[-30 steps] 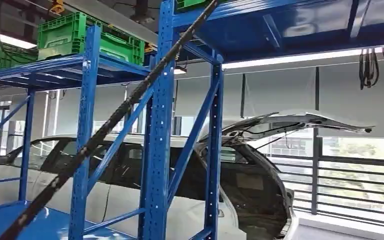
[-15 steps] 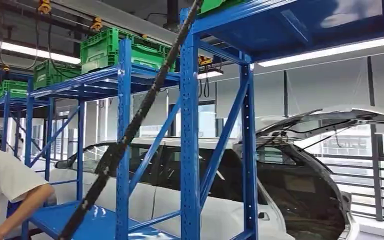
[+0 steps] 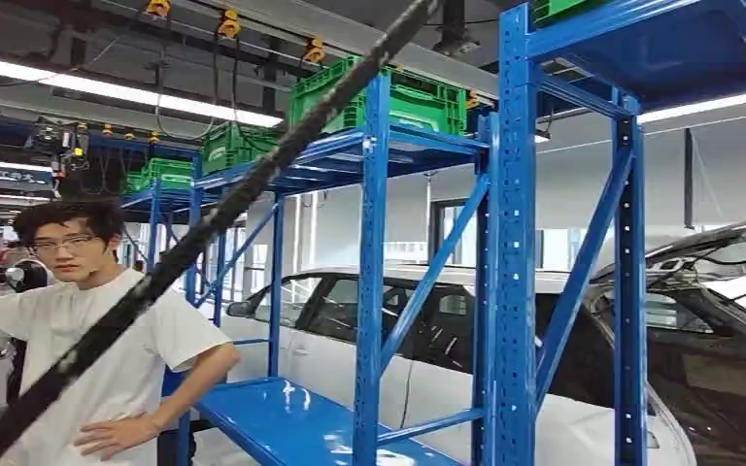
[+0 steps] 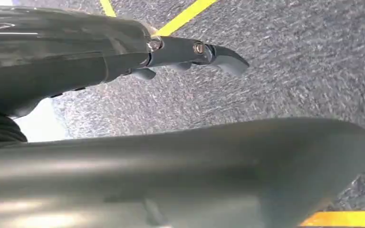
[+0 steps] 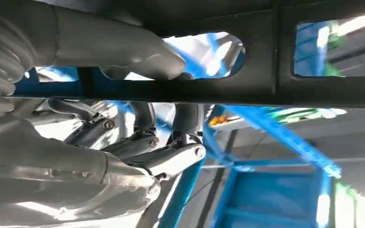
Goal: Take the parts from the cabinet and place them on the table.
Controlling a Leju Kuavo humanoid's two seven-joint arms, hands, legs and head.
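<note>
The right hand (image 5: 138, 142) grips a flat black part (image 5: 266, 90) with cut-out windows, thumb over its upper edge, fingers curled beneath. The left hand (image 4: 190, 52) holds nothing, fingers extended above grey floor (image 4: 290, 71). A blue rack (image 3: 510, 243) stands directly ahead; a person (image 3: 87, 340) stands left.

The left hand (image 4: 123, 118) hangs over a grey speckled floor (image 4: 290, 61); its thick grey thumb (image 4: 195, 171) lies across the near part of the view; a dark finger (image 4: 195, 51) juts out beyond it, holding nothing; yellow lines (image 4: 185, 16) cross the floor.
</note>
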